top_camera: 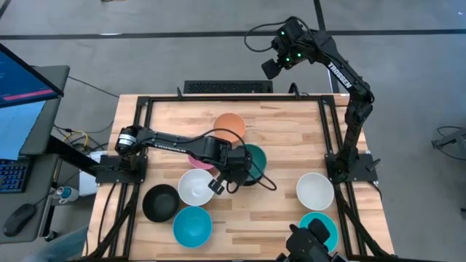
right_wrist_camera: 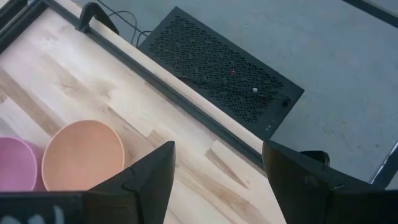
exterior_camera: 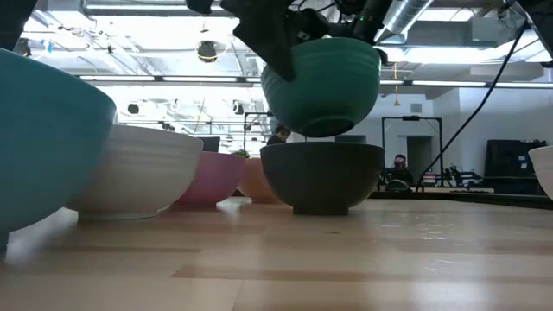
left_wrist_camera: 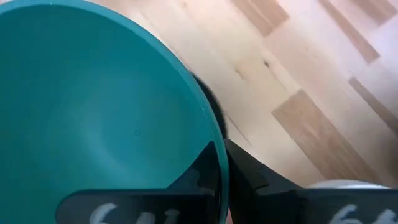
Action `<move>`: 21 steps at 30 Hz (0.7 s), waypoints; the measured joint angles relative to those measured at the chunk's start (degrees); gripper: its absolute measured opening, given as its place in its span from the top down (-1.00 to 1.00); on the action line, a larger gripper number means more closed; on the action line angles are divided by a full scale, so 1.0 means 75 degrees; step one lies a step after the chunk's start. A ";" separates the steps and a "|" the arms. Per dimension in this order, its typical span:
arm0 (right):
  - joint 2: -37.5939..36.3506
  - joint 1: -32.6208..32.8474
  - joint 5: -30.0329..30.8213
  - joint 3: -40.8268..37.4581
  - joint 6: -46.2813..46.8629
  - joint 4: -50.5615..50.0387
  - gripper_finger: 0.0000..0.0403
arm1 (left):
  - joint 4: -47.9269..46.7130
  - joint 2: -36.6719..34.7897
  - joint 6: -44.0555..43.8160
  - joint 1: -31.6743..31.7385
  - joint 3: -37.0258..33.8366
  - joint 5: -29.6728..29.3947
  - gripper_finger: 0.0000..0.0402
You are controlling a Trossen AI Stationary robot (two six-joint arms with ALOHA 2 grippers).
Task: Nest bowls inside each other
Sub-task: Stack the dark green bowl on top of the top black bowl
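Note:
My left gripper [top_camera: 237, 172] is shut on the dark green bowl [top_camera: 256, 156], which hangs just above a black bowl [exterior_camera: 321, 177] near the table's middle. The black bowl stands on its foot. Around them stand the orange bowl [top_camera: 229, 124], the pink bowl [top_camera: 198, 160] partly under my left arm, a white bowl [top_camera: 195, 187], a second black bowl [top_camera: 160, 202], a turquoise bowl [top_camera: 192, 226], another white bowl [top_camera: 314, 191] and another turquoise bowl [top_camera: 320, 227]. My right gripper [right_wrist_camera: 217, 180] is open, raised beyond the table's far edge. My left gripper [left_wrist_camera: 224, 163] holds the dark green bowl by its rim [left_wrist_camera: 219, 155] on the near-left side. One finger [left_wrist_camera: 202, 171] is inside the bowl and one [left_wrist_camera: 252, 177] outside. The fingers come slanting down from the far side. The bowl is lifted clear, nearly upright, its foot [exterior_camera: 315, 131] just above the black bowl's rim.
A black metal frame [top_camera: 218, 98] runs around the table top. A dark device [top_camera: 309, 244] sits at the near edge, over part of the right turquoise bowl. Bare wood lies between the middle bowls and the right white bowl. A black perforated box [right_wrist_camera: 217, 71] lies beyond the far edge.

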 joint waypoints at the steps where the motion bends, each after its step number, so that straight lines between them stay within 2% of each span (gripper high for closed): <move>1: 0.0000 -0.0011 0.0000 0.0000 -0.0003 0.0000 -0.31 | 0.0000 -0.0003 -0.0002 0.0007 0.0000 0.0029 1.00; 9: 0.0000 -0.0020 0.0000 -0.0020 -0.0006 -0.0026 -0.31 | -0.0116 0.0350 -0.0064 -0.0044 0.0004 -0.0024 1.00; 12: 0.0000 0.0024 0.0000 -0.0025 -0.0008 -0.0122 -0.31 | 0.0036 0.0356 -0.0224 -0.0054 0.0003 -0.0268 0.97; 15: 0.0000 0.0026 -0.0002 -0.0026 -0.0009 -0.0195 -0.31 | 0.0273 0.0356 -0.0451 0.0003 0.0006 -0.0435 0.87; 21: 0.0000 0.0023 0.0000 -0.0029 -0.0009 -0.0195 -0.31 | 0.0097 0.0491 -0.0860 0.0038 0.0003 -0.0197 0.59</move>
